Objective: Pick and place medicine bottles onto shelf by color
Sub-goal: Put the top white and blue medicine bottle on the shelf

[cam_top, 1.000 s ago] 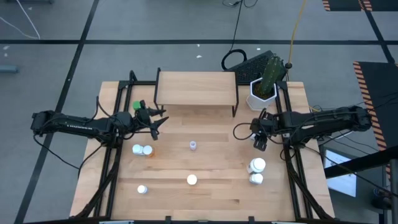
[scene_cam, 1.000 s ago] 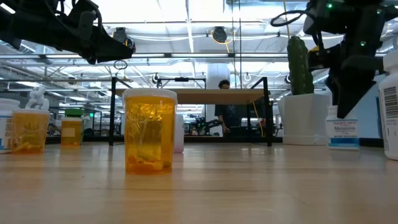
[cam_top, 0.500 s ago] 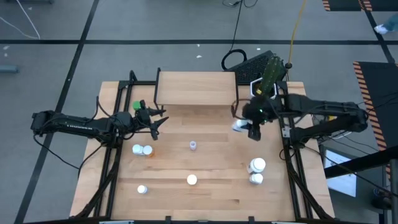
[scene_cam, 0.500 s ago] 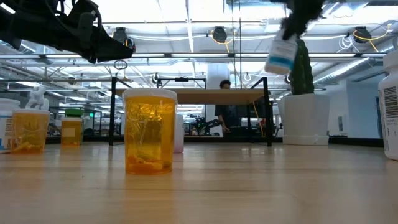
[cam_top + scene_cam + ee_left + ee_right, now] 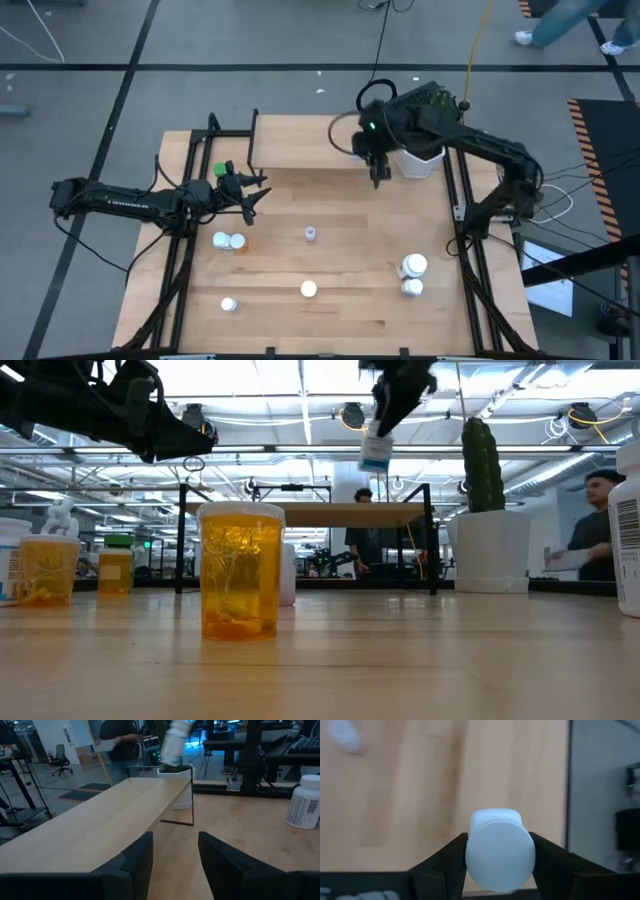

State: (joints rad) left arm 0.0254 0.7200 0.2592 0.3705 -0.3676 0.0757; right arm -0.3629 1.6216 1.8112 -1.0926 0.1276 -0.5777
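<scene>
Right claw (image 5: pixel 500 851): closed on a white bottle (image 5: pixel 499 847), held in the air above the right end of the shelf (image 5: pixel 300 140), near the cactus pot (image 5: pixel 420 160).

Left claw (image 5: pixel 252 190): fingers apart, empty, hanging above the counter (image 5: pixel 350 320) just in front of the shelf's left end.

Shelf: top bare in the overhead view. Judged progress: first placement under way, none finished.

Bottles left on the counter: green bottle (image 5: pixel 219 170) beside the left arm; a pair (image 5: pixel 229 240) at the left; a small one (image 5: pixel 310 234) mid-counter; two (image 5: pixel 309 289) along the front; two white ones (image 5: pixel 412 273) at the right. The level view shows an orange bottle (image 5: pixel 240 584) close by.

Counter: light wood planks on a black frame.

Room: grey floor with black tape lines, cables; a person (image 5: pixel 600 530) beyond the counter.
</scene>
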